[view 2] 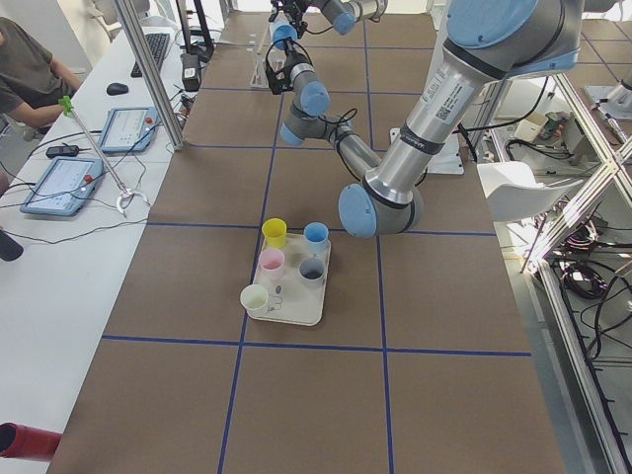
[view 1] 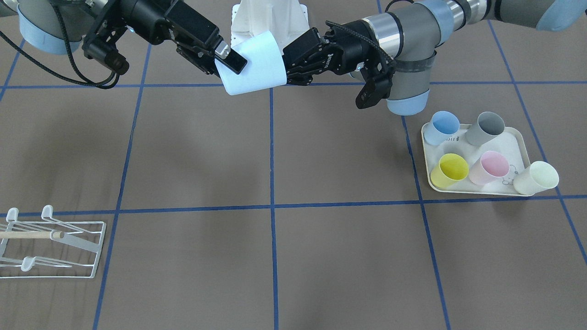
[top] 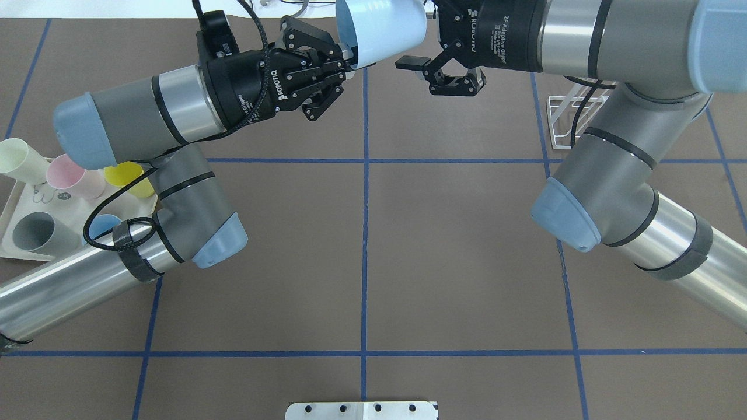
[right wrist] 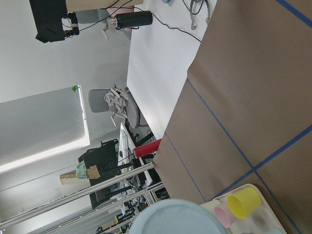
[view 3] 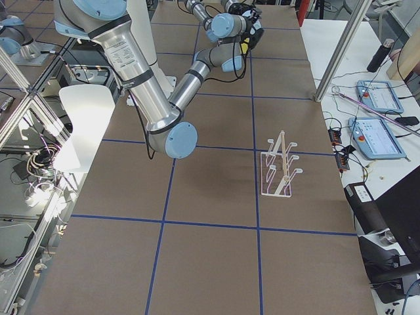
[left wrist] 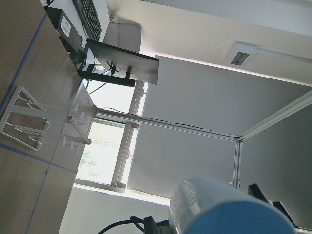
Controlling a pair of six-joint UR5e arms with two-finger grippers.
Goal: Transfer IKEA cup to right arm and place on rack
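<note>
Currently I see the cup [view 1: 257, 62] up in the air over the table's [view 1: 321, 151] operator side, lying roughly on its side between the two arms. The left gripper [top: 349, 58] is clamped on the rim, with one finger inside the mouth and the other outside the wall. The right gripper [view 1: 234, 62] is at the opposite end, its jaws spread wide around the closed base. One finger [top: 411, 61] lies along the wall in the front view, while the other is hidden behind the cup, and that gripper has not yet closed on it. My right wrist camera shows only the round base low in its view, and the left wrist camera shows the cup's wall. The rack [view 1: 55, 247] stands on the table on the robot's right side, toward the operators' edge and well apart from the cup. On the robot's left a tray [view 1: 477, 192] carries five other cups [view 1: 451, 169]: blue, grey, yellow, pink and cream.
</note>
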